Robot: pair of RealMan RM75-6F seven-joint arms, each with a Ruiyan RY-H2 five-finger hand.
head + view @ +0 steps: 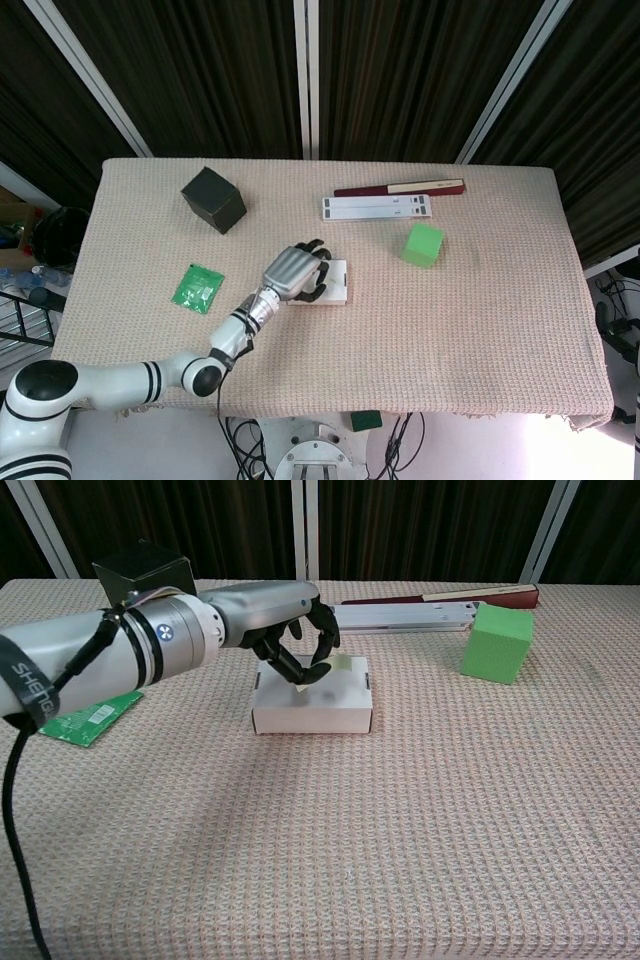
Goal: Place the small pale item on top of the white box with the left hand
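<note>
The white box (pixel 312 710) lies flat near the table's middle, and in the head view its right part (pixel 338 283) shows past my hand. My left hand (pixel 298 640) hovers over the box's top with its fingers curled. It pinches the small pale item (pixel 346 665) at its fingertips, just above the lid, where a shadow falls. Seen from the head camera, the left hand (pixel 296 272) covers the box's left half and hides the item. My right hand shows partly at the head view's right edge.
A black cube (pixel 213 199) stands at the back left. On the cloth left of the hand lies a green packet (pixel 197 287). A green cube (pixel 422 244) sits right of the box. Behind it lie a flat white case (pixel 378 208) and a dark red book (pixel 400 187).
</note>
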